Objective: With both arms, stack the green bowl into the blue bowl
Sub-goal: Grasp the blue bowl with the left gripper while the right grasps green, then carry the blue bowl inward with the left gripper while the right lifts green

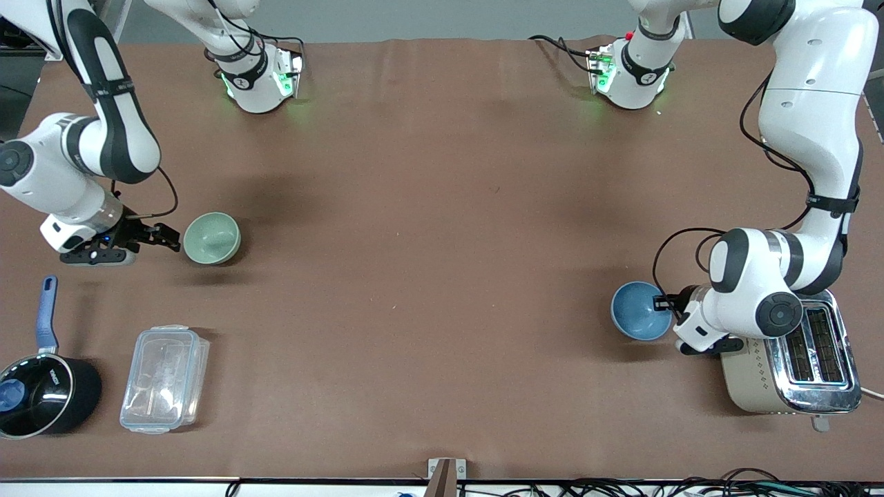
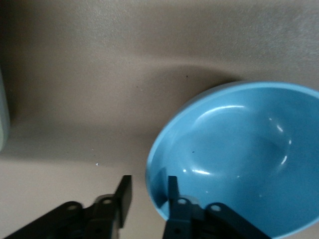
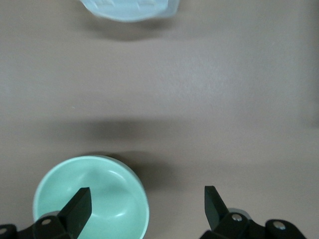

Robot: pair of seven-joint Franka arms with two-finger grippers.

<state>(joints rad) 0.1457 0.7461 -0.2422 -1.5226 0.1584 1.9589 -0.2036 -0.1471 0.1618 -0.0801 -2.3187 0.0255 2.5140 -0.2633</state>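
A brown table (image 1: 442,228) seen from above, with two white robot arms reaching in from their bases along the top edge.

The only writing is a small white word on the rim of a black saucepan (image 1: 43,395), too small to read. The saucepan has a blue handle and sits at the right arm's end of the table, close to the front camera. Just beside it lies a clear plastic food box (image 1: 164,378) with a clip-on lid.

The green bowl (image 1: 212,237) sits upright at the right arm's end, farther from the front camera than the plastic box. The right gripper (image 1: 168,235) is just beside it, well above the table. In the right wrist view its jaws are spread wide, with one finger (image 3: 79,205) over the bowl's (image 3: 92,197) inside and the other finger over bare table, holding nothing.

The blue bowl (image 1: 641,310) sits at the left arm's end of the table, well apart from the green one. A silver and cream toaster (image 1: 794,362) stands near it. The left gripper (image 1: 665,302) is at the bowl's rim. In the left wrist view, one finger (image 2: 173,191) is inside the bowl (image 2: 239,154) and the other outside, straddling the rim with a gap on each side, and the jaws are closing.
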